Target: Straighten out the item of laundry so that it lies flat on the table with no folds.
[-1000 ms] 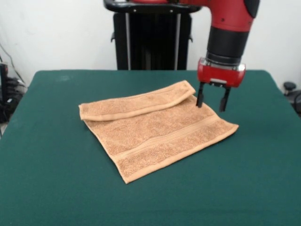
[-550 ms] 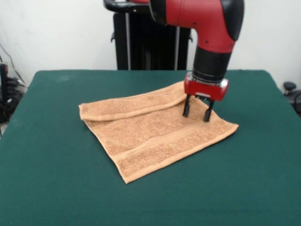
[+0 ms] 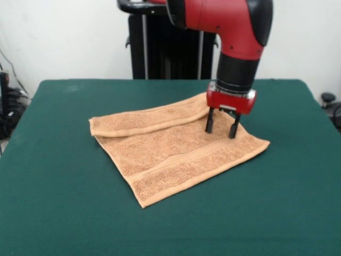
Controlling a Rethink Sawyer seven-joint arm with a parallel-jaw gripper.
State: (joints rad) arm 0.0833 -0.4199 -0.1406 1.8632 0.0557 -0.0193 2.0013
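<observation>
We see the towel (image 3: 176,149) mid-table (image 3: 58,202), its far edge folded over. The gripper (image 3: 220,128), fingers spread, sits at that flap's end. We should pinch only the top layer, then peel it back.

1. Towel (image 3: 170,152): orange-tan terry cloth, looped nubbly pile, matt; flatter woven band across the lower part, hemmed edges smoother than the pile.
2. Table (image 3: 64,202): dark green felt-like covering, matt, fine even nap, no shine.
3. Arm (image 3: 234,21): red shell looks like hard moulded plastic, smooth, glossy with soft highlights; black sections smooth, semi-gloss.
4. Gripper (image 3: 219,129): red glossy housing with a thin bright metallic-looking rim on top; fingers (image 3: 209,124) black, smooth, dull finish.
5. Pedestal (image 3: 170,48): black, smooth, low sheen, with pale metallic-looking vertical strips.
</observation>
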